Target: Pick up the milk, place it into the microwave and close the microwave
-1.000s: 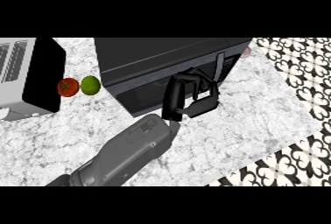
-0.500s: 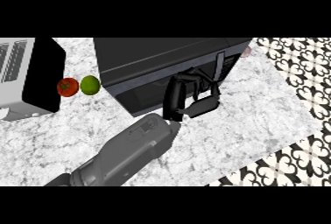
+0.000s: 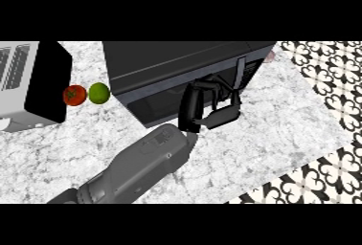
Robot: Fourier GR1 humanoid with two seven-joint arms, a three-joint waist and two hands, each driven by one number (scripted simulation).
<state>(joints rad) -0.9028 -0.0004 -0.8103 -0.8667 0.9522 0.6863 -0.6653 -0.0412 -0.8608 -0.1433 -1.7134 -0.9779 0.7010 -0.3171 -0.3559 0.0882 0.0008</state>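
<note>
The black microwave stands at the back middle of the counter, and its dark door looks closed against the body. My left hand is at the door's right end, below the grey handle strip. Its fingers are relaxed and rest against the front, with the thumb hanging on the right side. Nothing shows in the hand. The milk is not visible anywhere. My right hand does not show.
A red tomato and a green lime lie left of the microwave. Beside them stands a white appliance with a black side panel. The marble counter ends at a patterned floor on the right.
</note>
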